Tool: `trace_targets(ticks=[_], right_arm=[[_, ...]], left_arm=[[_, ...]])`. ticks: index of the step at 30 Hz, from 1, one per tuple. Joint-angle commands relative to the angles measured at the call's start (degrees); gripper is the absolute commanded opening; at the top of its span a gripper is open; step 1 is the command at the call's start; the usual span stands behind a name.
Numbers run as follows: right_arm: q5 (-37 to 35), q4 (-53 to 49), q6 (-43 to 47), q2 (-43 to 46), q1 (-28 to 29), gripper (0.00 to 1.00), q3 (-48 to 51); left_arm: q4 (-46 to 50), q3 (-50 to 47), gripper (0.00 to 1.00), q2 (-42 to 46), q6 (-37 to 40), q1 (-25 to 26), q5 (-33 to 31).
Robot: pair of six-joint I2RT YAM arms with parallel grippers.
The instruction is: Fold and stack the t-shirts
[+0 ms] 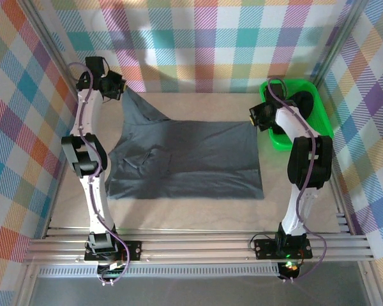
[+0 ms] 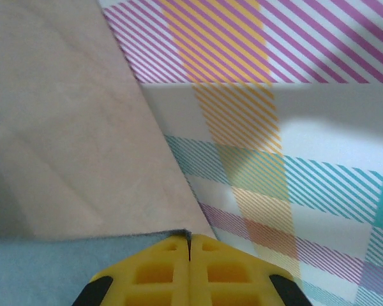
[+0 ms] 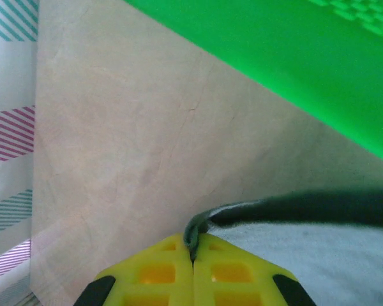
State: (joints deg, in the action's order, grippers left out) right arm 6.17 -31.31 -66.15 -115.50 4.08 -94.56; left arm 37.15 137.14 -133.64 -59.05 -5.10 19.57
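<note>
Slate grey t-shirt (image 1: 191, 153), spread mostly flat, both far corners lifted, left side rumpled

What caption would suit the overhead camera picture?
Left gripper and right gripper pinch far corners of the grey t-shirt beside a green tray.

green tray (image 1: 279, 141) partly behind right arm (image 1: 287, 121), dark heap inside perhaps black t-shirts (image 1: 306, 102)

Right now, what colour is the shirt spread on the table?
The shirt is slate grey; top view shows it best.
</note>
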Motion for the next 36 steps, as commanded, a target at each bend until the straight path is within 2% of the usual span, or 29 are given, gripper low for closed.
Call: trace_targets(ticks=[1,7,12,15,20,23,24,25,26,29,31,32,34,36], right_arm=[[4.4,0.2,2.1,-1.2,-0.3,0.0,-2.6],[5.2,0.5,2.5,0.2,-0.4,0.0,0.9],[6.0,-0.2,3.8,0.3,-0.6,0.0,0.7],[7.3,-0.7,4.5,-1.0,-0.8,0.0,0.0],[7.4,-1.8,5.3,-3.6,-1.2,0.0,-1.9],[6.6,-2.7,5.8,-5.3,-1.3,0.0,-3.4],[6.5,-2.8,6.0,-5.8,-1.3,0.0,-3.8],[6.7,-3.0,6.0,-6.2,-1.4,0.0,-4.3],[7.0,-3.2,6.0,-6.7,-1.4,0.0,-4.9],[7.8,-3.6,6.2,-7.3,-1.4,0.0,-6.1],[8.3,-3.4,6.1,-7.1,-1.4,0.0,-6.2],[8.6,-3.2,6.1,-7.1,-1.4,0.0,-6.3],[9.3,-3.2,6.0,-7.4,-1.4,0.0,-6.6],[9.7,-3.0,5.7,-7.6,-1.4,0.0,-7.0]], left_arm=[[1.2,3.0,0.0,-0.8,2.6,0.9,4.2],[1.6,-6.8,0.0,4.3,5.3,1.1,4.0],[7.7,-10.8,0.0,6.8,9.8,1.4,2.0],[6.4,-14.7,0.0,6.7,9.8,0.9,2.0],[6.5,-8.5,0.0,-0.7,9.8,0.9,0.6],[3.3,-3.9,0.0,-5.4,9.4,0.7,0.8],[1.5,-3.5,0.08,-6.6,8.9,0.6,1.5],[0.9,-2.7,0.25,-7.6,8.3,0.5,1.7],[1.6,-1.5,0.36,-7.9,8.2,0.5,1.4],[8.6,-0.8,0.58,-4.6,11.0,1.3,-3.6],[16.4,-4.5,0.59,1.1,12.0,2.2,-10.3],[18.9,-9.9,0.58,5.5,11.2,2.4,-12.7],[16.6,-26.7,0.57,16.5,8.3,3.3,-14.0],[9.5,-43.6,0.56,25.8,4.2,3.9,-10.7]])
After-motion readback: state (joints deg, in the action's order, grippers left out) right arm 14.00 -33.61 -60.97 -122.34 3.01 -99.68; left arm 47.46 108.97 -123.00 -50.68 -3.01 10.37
